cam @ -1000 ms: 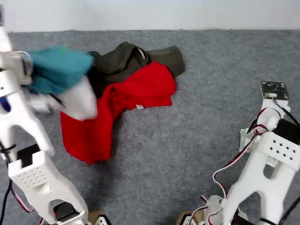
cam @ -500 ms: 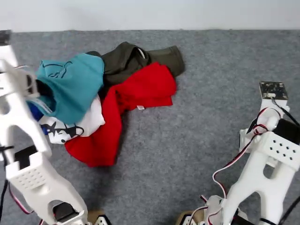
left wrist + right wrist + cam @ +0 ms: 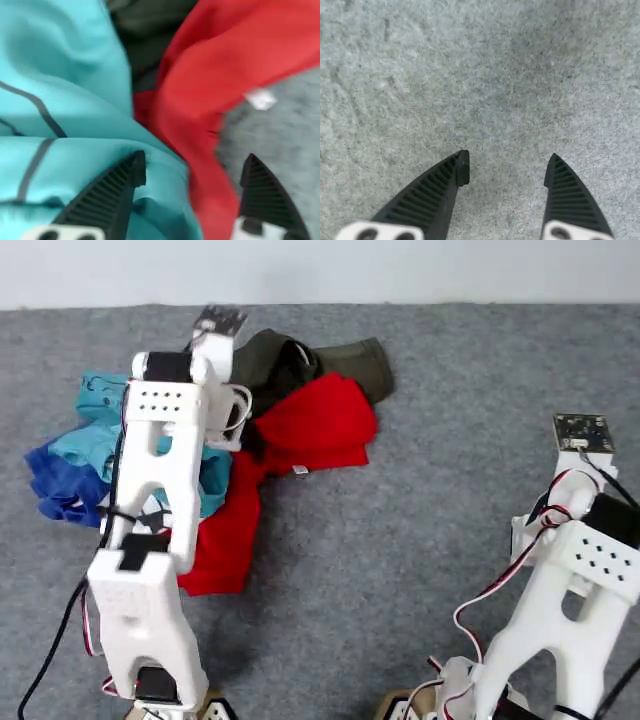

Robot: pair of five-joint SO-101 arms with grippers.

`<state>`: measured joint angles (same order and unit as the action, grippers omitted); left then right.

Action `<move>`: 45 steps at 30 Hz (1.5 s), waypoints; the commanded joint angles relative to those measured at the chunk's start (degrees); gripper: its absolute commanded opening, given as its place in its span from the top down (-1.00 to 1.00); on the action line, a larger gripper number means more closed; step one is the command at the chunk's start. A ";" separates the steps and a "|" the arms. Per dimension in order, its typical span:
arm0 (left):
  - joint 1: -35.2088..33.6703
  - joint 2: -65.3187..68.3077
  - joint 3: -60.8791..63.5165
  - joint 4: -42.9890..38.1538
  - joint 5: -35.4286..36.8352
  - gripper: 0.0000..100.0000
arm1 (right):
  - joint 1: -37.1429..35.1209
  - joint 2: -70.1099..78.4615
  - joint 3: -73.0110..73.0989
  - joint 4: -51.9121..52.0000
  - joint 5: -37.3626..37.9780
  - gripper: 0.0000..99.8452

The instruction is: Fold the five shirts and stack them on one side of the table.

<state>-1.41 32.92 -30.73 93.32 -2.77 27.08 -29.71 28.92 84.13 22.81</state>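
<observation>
The shirts lie in a loose heap at the back left of the grey table. A teal shirt [image 3: 88, 420] rests on a blue one [image 3: 50, 483]. A red shirt [image 3: 312, 425] spreads toward the middle, and a dark olive shirt [image 3: 285, 362] lies behind it. A bit of white printed shirt [image 3: 152, 514] peeks out beside my left arm [image 3: 165, 455], which stretches over the heap. My left gripper [image 3: 195, 172] is open just above the seam between the teal shirt [image 3: 60, 100] and the red shirt [image 3: 225, 65]. My right gripper [image 3: 507, 172] is open over bare table.
The red shirt's white label [image 3: 262, 99] lies at its edge by the grey table surface [image 3: 285, 135]. My right arm [image 3: 570, 570] stands at the front right. Bare grey table [image 3: 430, 510] stretches between the heap and the right arm.
My left arm swung from the table's left edge to over the heap. The teal and white shirts that hung raised at it now lie on the table, with the blue one beside them.
</observation>
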 commanded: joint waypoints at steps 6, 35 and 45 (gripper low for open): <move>-17.41 14.42 -4.26 -0.79 0.62 0.40 | 0.75 0.13 -0.26 0.04 0.70 0.49; -24.26 -13.36 -27.21 7.03 24.79 0.39 | 0.66 -0.22 7.74 -5.49 0.79 0.49; -7.65 5.01 -7.78 -7.03 24.62 0.39 | 0.66 -0.22 7.82 -5.49 0.79 0.49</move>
<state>-10.90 32.84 -41.10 91.03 21.23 27.08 -29.71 36.92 79.30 22.99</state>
